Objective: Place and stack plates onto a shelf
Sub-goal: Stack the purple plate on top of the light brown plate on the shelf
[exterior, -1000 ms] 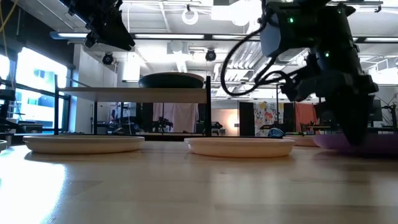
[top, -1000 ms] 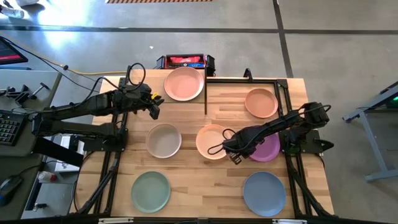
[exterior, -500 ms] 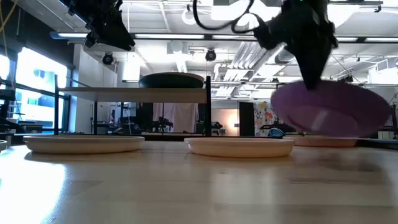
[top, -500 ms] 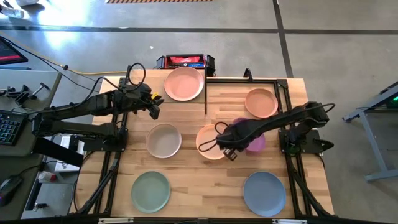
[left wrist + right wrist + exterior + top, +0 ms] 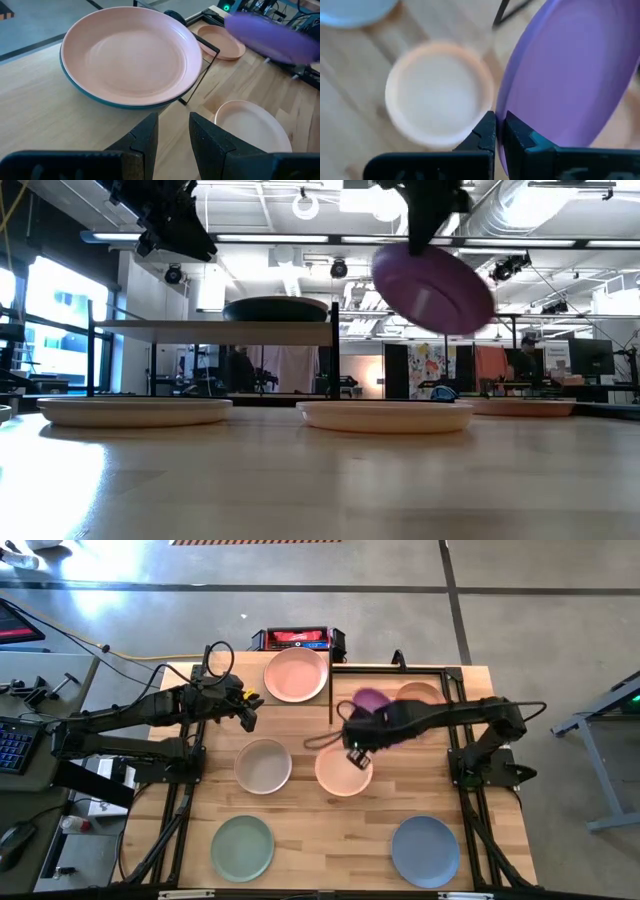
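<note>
My right gripper (image 5: pixel 352 732) is shut on a purple plate (image 5: pixel 375 705) and carries it in the air above the middle of the table, close to the shelf's black end post (image 5: pixel 335 350). In the low view the purple plate (image 5: pixel 432 288) hangs tilted. On the light-wood shelf (image 5: pixel 215 328) a pink plate (image 5: pixel 295 675) rests inside a teal one (image 5: pixel 100 100). My left gripper (image 5: pixel 172 137) hovers open over the shelf's near left part, holding nothing. My right gripper pinches the purple plate by its rim (image 5: pixel 501 112) between the two fingers, one finger (image 5: pixel 485 131) on each face. The fingers point downward onto the upper edge (image 5: pixel 400 252). The plate is lifted clear of the table and hangs slanting below the fingers.
On the table lie a cream-peach plate (image 5: pixel 343 770) under the carried one, a beige plate (image 5: pixel 263 766), a sage green plate (image 5: pixel 242 847), a blue plate (image 5: pixel 425 850) and a peach bowl (image 5: pixel 425 700) inside a black frame (image 5: pixel 455 680). A red box (image 5: pixel 297 638) sits behind the table.
My right gripper, shut on the purple plate, has lifted it off the table's right side and carried it up, toward the far edge and left toward the shelf. The plate, flat on the table a second ago, now hangs tilted. The left arm has kept still.
</note>
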Controlling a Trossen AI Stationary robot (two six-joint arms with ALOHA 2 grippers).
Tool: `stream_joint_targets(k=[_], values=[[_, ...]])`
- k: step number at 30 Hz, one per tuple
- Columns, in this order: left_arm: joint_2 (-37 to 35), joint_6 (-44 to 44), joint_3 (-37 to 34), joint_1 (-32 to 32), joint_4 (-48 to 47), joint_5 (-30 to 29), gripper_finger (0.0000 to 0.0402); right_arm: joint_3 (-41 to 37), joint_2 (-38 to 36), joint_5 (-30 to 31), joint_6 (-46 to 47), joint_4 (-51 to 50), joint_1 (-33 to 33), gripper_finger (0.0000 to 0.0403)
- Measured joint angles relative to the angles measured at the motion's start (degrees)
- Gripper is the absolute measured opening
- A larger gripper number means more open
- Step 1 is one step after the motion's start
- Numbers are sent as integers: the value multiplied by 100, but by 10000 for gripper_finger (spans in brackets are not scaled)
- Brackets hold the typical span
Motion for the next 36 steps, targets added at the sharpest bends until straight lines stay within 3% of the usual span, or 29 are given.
stream_joint_targets(k=[5, 11, 27, 36], values=[[0, -8, 0, 0, 0, 0, 97, 596, 0, 491, -1107, 193, -436, 0], [0, -11, 0, 0, 0, -26, 97, 913, 0, 458, -2875, 1136, -1083, 0], [-2, -309, 0, 6, 10, -271, 97, 919, 373, -1607, -7036, 3791, -2292, 0], [-2, -306, -2, 6, 10, -397, 97, 917, 769, -1888, -8895, 4018, -2420, 0]])
